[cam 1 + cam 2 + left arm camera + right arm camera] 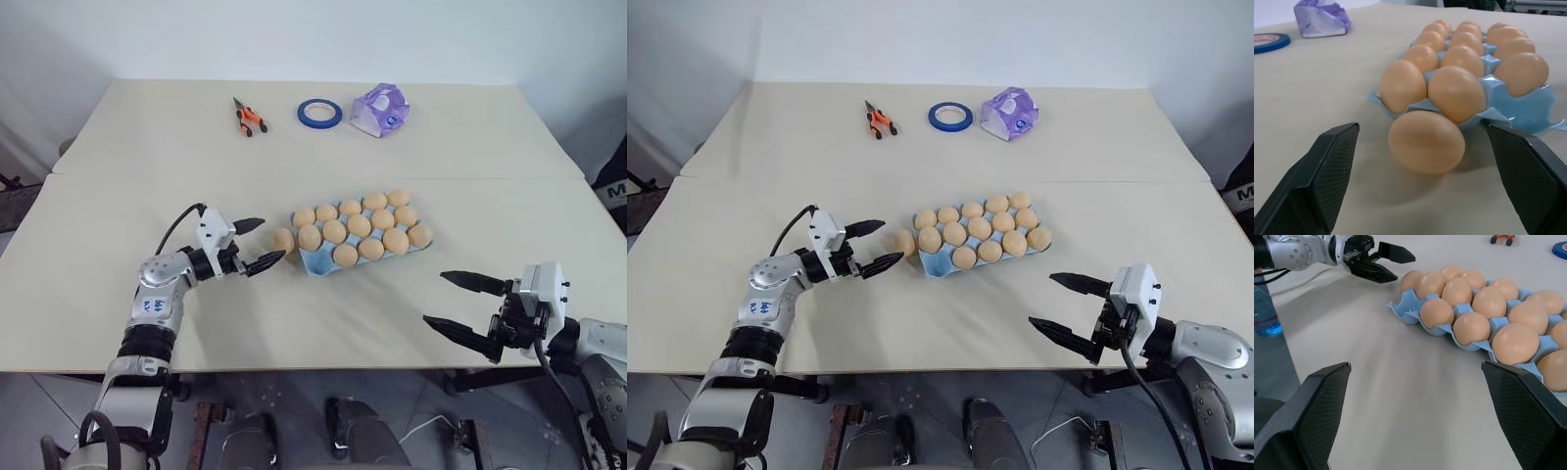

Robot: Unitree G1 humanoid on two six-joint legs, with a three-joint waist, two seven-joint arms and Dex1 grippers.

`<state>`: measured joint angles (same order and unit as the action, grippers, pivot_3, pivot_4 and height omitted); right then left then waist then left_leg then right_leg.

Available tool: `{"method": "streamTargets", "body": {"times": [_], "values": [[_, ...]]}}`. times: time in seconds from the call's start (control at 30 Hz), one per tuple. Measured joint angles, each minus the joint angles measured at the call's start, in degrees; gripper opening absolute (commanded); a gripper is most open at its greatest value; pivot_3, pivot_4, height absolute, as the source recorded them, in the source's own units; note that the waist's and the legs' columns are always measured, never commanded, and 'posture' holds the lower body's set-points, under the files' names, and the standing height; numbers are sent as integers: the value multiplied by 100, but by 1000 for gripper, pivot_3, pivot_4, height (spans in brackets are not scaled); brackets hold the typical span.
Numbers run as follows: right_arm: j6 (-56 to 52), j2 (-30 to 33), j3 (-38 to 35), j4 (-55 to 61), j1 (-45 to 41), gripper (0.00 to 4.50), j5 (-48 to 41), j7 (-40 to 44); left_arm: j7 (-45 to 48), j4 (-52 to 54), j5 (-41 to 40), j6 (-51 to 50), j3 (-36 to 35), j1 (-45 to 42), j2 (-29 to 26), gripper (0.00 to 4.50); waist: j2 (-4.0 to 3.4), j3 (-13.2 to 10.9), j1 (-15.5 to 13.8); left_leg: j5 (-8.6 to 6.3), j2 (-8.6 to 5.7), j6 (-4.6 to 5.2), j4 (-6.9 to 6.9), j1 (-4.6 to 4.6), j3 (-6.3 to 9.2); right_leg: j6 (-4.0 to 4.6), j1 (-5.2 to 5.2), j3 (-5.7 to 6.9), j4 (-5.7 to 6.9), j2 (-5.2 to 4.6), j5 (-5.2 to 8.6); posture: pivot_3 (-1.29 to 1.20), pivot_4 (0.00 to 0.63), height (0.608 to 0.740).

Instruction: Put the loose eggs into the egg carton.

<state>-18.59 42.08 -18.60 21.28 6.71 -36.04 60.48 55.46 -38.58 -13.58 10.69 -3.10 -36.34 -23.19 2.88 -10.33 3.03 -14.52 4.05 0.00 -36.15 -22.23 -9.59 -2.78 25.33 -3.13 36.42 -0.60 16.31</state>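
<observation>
Eggs fill nearly all of the blue egg carton [315, 262] at the table's [118, 196] middle; from my head views one loose egg [283, 240] lies just beside its left end, with one corner cup bare. My left gripper [257, 245] hangs spread wide beside that egg; my right gripper [462, 305] waits spread, well apart. My left wrist view puts the egg just ahead of my fingers [1327, 171], untouched, so I judge moving forward around it comes next. My right wrist view cuts off the carton's right end.
</observation>
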Motion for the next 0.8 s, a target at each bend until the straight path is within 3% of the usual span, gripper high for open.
{"method": "streamTargets", "body": {"times": [0.3, 0.4, 0.53, 0.8], "values": [[0, -21, 0, 90, 59, 4500, 9, -158, -58, -1437, 444, 597, 204, -787, 285, 4473, 1, 0, 1, 0, -7, 3, -3, -5, 1, -5, 1, 0, 0, 2, -3, 0, 150, 740], [0, -21, 0, 92, 65, 4500, 11, -203, -101, -1793, 592, 767, 219, -963, 316, 3857, 1, 0, 1, 0, -10, 2, -3, -4, 1, -5, 1, 0, 0, 2, -3, 0, 150, 740], [0, -21, 0, 99, 76, 4500, 12, -239, -147, -2056, 671, 926, 203, -1054, 399, 2585, 1, 0, -3, -1, -10, 3, -3, -5, 2, -6, 1, 1, 0, 1, -3, 0, 150, 740], [0, -20, 0, 107, 81, 4500, 27, -274, 192, -1734, 591, 879, 156, -957, 303, 2393, 1, 0, 8, -1, -9, 3, -2, -5, 1, -7, 1, 2, 2, 3, -4, 0, 150, 740]]}}
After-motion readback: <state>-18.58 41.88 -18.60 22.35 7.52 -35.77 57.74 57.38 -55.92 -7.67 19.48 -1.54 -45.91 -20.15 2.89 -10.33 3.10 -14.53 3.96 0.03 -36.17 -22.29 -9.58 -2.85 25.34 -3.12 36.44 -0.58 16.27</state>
